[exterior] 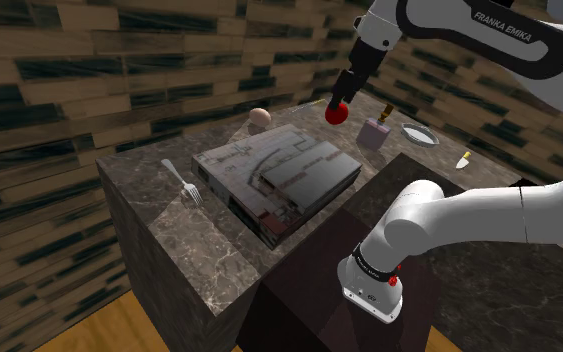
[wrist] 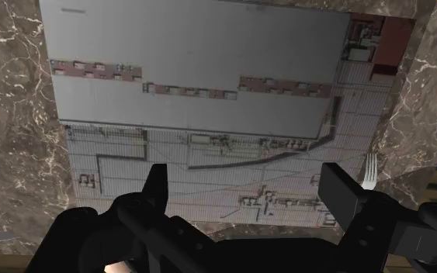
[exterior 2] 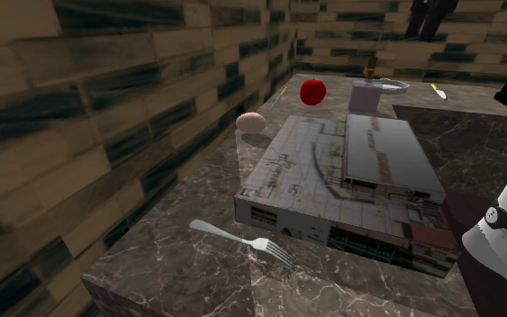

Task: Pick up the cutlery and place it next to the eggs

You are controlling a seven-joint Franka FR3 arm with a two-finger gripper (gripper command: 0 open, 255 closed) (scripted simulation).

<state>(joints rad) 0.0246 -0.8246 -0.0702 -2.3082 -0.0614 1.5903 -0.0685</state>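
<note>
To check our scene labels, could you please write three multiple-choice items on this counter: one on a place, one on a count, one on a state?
1. Where is the silver metal fork? A. on the dark marble counter, beside the flat grey block B. on top of that block C. on the floor
2. How many pale brown eggs are on it? A. three B. two C. one
3. The black two-finger gripper is: A. shut on the fork B. open, holding nothing C. shut on an egg
Answers: 1 A, it rests on bare marble; 2 C, a single egg shows; 3 B, its fingers stand apart, clasping nothing.
</note>
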